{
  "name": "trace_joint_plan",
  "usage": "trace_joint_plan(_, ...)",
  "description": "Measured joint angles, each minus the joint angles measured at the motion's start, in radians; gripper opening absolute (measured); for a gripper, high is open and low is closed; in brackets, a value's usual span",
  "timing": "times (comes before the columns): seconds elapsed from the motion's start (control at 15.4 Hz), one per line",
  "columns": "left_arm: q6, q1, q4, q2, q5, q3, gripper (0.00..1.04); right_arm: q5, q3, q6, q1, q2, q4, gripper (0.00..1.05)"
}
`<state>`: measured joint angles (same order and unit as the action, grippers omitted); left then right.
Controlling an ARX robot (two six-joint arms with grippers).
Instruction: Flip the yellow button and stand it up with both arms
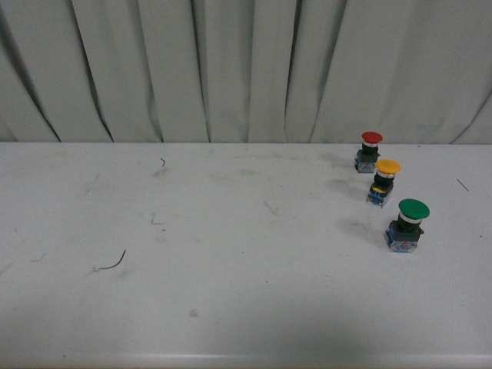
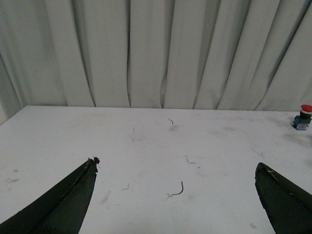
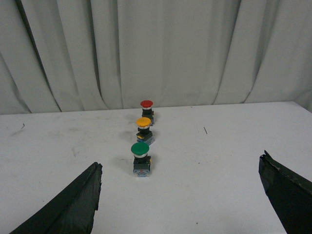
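Observation:
The yellow button stands upright on the white table at the right, cap up, second in a row of three; it also shows in the right wrist view as the yellow button. Neither arm appears in the front view. My right gripper is open, its black fingers wide apart, well short of the row. My left gripper is open too, over bare table at the left, with nothing between its fingers.
A red-capped button stands behind the yellow one and a larger green-capped button in front of it. A thin curved wire scrap lies at the left. A white curtain hangs behind the table.

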<state>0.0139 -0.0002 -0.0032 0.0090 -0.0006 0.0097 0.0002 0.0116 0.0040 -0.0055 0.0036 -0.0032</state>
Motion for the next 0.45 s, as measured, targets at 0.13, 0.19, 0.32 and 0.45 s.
trace_joint_plan(0.13, 0.0, 0.0, 0.0, 0.0, 0.0, 0.0, 0.98, 0.0, 0.0, 0.0, 0.0, 0.0, 0.0, 0.98)
trace_joint_plan(0.19, 0.0, 0.0, 0.0, 0.0, 0.0, 0.0, 0.98, 0.0, 0.0, 0.0, 0.0, 0.0, 0.0, 0.98)
trace_joint_plan(0.32, 0.0, 0.0, 0.0, 0.0, 0.0, 0.0, 0.98, 0.0, 0.0, 0.0, 0.0, 0.0, 0.0, 0.98)
trace_joint_plan(0.45, 0.0, 0.0, 0.0, 0.0, 0.0, 0.0, 0.98, 0.0, 0.0, 0.0, 0.0, 0.0, 0.0, 0.98)
